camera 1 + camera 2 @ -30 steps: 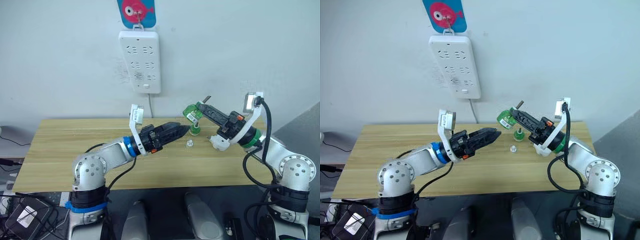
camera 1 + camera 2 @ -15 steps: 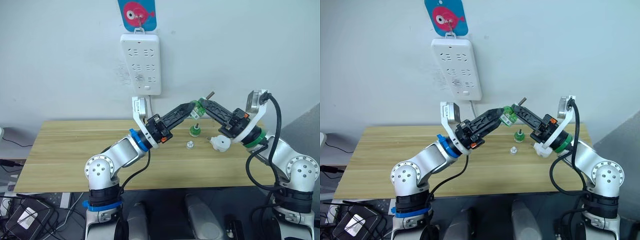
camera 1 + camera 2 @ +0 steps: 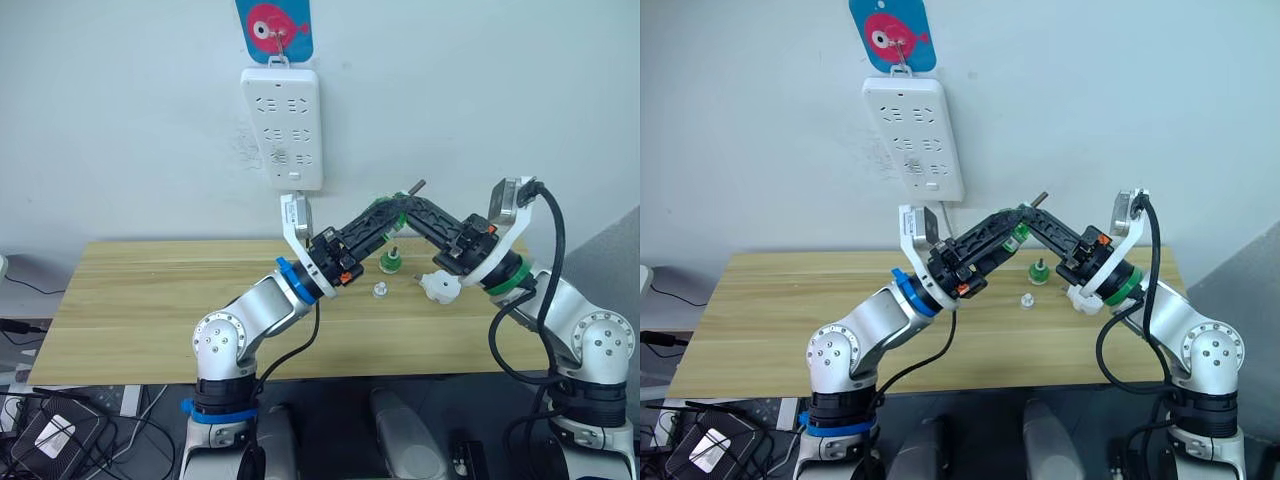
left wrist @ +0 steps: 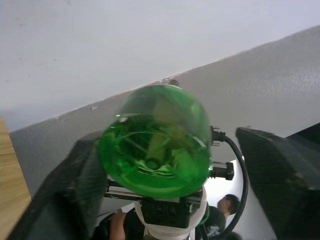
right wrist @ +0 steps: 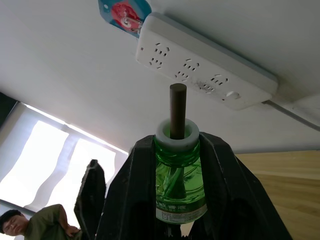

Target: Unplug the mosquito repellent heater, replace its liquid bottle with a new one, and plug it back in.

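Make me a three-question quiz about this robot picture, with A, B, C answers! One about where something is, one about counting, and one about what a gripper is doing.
1. Where is the small white heater?
A. Plugged into the wall strip
B. In the left gripper
C. Lying on the table

2. How many green bottles are there?
A. One
B. Two
C. Four

3. What is the right gripper doing?
A. Shut on a green bottle
B. Open and empty
C. Holding a white cap

Answers:
1. C, the heater lies on the wooden table, beside the right arm.
2. B, one held bottle is up in the air and a second bottle stands on the table.
3. A, the right gripper has a finger pressed against each side of the held bottle, whose dark wick sticks out.
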`<state>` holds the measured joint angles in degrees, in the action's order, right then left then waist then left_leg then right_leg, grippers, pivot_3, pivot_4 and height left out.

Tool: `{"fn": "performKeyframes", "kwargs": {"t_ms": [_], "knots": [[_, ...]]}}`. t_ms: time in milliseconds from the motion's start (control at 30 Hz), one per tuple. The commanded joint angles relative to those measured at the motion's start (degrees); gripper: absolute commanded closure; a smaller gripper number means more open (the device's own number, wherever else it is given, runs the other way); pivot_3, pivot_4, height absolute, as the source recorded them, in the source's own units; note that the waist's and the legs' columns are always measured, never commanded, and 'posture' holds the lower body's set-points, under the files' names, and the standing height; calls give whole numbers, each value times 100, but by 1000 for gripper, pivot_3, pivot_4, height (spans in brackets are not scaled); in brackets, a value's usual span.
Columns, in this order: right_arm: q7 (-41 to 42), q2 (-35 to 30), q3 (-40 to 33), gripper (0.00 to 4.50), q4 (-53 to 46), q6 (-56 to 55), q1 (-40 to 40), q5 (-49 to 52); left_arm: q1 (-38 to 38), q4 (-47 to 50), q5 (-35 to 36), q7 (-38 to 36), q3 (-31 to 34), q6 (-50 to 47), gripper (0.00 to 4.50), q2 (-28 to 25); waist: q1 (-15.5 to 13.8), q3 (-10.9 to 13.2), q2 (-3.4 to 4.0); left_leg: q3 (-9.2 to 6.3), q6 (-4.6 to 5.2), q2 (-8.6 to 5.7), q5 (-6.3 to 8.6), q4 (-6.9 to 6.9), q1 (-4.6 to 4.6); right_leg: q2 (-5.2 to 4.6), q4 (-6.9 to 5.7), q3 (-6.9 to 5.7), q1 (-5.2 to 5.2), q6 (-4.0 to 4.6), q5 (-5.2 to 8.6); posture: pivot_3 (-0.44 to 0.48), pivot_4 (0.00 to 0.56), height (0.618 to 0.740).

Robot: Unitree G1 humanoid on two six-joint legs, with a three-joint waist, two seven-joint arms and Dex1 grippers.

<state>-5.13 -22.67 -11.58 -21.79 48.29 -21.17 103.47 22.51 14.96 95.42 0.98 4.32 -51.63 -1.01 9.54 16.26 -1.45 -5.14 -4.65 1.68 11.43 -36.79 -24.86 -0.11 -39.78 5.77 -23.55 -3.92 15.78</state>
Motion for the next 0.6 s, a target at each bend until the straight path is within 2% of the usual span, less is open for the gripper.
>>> {"fn": "performKeyframes", "kwargs": {"t_ms": [33,100,133,467,567,600], "knots": [[-106,-74,13,3640,-194,-208,-53,239,-113,216,254,31,-95,131,1507,19,0,-1,0,0,0,0,0,0,0,0,0,0,0,0,0,-268,211,740],[-152,-95,38,3640,-185,-273,-76,280,-156,240,318,53,-116,178,2034,-12,0,-1,0,1,0,0,0,0,0,0,1,1,0,0,0,-267,210,740],[-180,-103,48,3640,-171,-308,-95,307,-193,256,371,79,-103,220,2149,-22,0,-1,0,1,0,0,0,0,0,0,1,1,0,0,0,-266,209,740],[-250,-174,111,3640,-92,-471,-121,419,-314,320,470,75,-193,446,2152,-142,-4,-2,0,2,1,0,0,1,0,0,6,3,0,0,0,-261,211,740],[-236,-197,101,3640,-80,-480,-108,430,-357,300,727,48,-248,407,2152,-189,-3,-2,0,2,1,0,0,1,0,0,7,3,1,0,0,-262,211,740],[-234,-207,98,3640,-81,-482,-100,438,-365,302,789,62,-259,410,1803,-207,-3,-2,0,2,1,0,0,1,0,0,7,3,0,0,0,-262,211,740]]}}
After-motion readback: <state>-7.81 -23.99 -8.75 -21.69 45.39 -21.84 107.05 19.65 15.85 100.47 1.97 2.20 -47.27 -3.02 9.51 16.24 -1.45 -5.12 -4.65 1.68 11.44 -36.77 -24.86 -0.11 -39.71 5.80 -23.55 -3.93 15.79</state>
